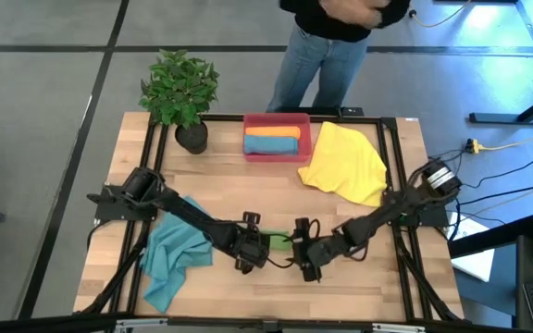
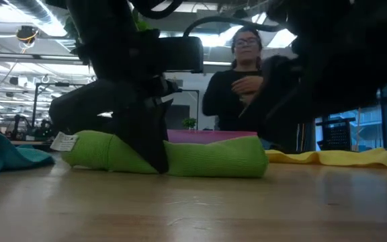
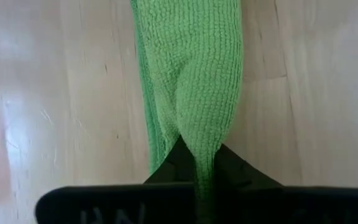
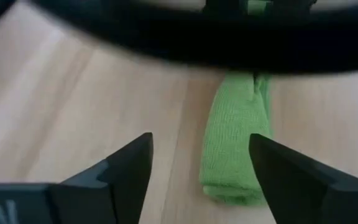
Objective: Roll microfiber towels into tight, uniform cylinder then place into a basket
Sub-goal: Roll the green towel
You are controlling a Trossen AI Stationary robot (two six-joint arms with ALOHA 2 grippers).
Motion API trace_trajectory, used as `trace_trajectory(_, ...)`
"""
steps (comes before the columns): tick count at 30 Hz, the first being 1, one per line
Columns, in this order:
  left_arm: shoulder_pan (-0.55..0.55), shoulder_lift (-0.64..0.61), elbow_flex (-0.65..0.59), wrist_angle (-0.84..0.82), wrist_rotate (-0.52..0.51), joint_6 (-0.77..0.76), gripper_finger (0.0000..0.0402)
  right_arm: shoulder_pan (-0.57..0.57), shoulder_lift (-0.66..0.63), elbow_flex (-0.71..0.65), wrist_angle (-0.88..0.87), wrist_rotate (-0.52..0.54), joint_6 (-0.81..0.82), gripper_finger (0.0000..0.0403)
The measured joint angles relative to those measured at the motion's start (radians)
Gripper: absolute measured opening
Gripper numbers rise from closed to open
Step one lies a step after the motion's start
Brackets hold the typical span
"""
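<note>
One rolled green towel, pinched by left gripper.
Soft, springy, probably unrolls easily; grip mid-roll. Right gripper spread, empty.

The rolled towel between the 2 black grippers is bright lime green with a fine knitted weave (a white tag shows at one end in the low view), and the table is pale blond wood in planks with black rails. The basket is red-pink and carries 2 rolls, 1 orange and 1 blue. A loose towel is plain yellow, another plain teal, and the plant is dark green in a black pot.
</note>
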Motion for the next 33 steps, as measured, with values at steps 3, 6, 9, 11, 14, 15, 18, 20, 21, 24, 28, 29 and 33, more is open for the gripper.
trace_trajectory(3, 0.005, -0.001, 0.000, 0.001, 0.016, 0.000, 0.0003, 0.011, 0.062, 0.000, 0.050, 0.076, -0.030, 0.0273)
trace_trajectory(6, 0.005, -0.001, -0.001, 0.003, 0.027, 0.000, 0.0003, 0.016, 0.103, 0.000, 0.076, 0.165, -0.081, 0.0275)
trace_trajectory(9, 0.008, -0.002, 0.000, 0.018, 0.062, -0.004, 0.0002, 0.016, 0.123, 0.001, 0.084, 0.198, -0.106, 0.0275)
trace_trajectory(11, 0.008, -0.001, 0.001, 0.033, 0.078, -0.007, 0.0002, 0.015, 0.132, 0.001, 0.083, 0.198, -0.124, 0.0275)
trace_trajectory(14, 0.019, -0.002, 0.000, 0.038, 0.118, -0.007, 0.0002, 0.016, 0.147, 0.002, 0.082, 0.198, -0.139, 0.0275)
trace_trajectory(15, 0.022, -0.003, 0.000, 0.044, 0.129, -0.007, 0.0002, 0.016, 0.154, 0.002, 0.080, 0.198, -0.141, 0.0275)
trace_trajectory(18, 0.030, -0.003, 0.000, 0.048, 0.141, -0.007, 0.0002, 0.016, 0.174, 0.004, 0.086, 0.203, -0.151, 0.0274)
trace_trajectory(20, 0.031, -0.004, 0.000, 0.048, 0.148, -0.007, 0.0002, 0.017, 0.182, 0.005, 0.090, 0.215, -0.161, 0.0266)
trace_trajectory(21, 0.031, -0.004, 0.000, 0.048, 0.149, -0.007, 0.0002, 0.018, 0.184, 0.005, 0.091, 0.225, -0.171, 0.0260)
trace_trajectory(24, 0.031, -0.004, 0.000, 0.058, 0.169, -0.008, 0.0002, 0.034, 0.187, 0.005, 0.090, 0.280, -0.204, 0.0240)
trace_trajectory(28, 0.030, -0.003, 0.001, 0.066, 0.199, -0.010, 0.0002, 0.059, 0.186, 0.015, 0.068, 0.378, -0.248, 0.0234)
trace_trajectory(29, 0.030, -0.003, 0.001, 0.066, 0.200, -0.011, 0.0002, 0.063, 0.187, 0.023, 0.056, 0.380, -0.250, 0.0236)
trace_trajectory(33, 0.037, -0.003, 0.001, 0.066, 0.204, -0.010, 0.0002, 0.087, 0.190, 0.071, -0.034, 0.372, -0.257, 0.0255)
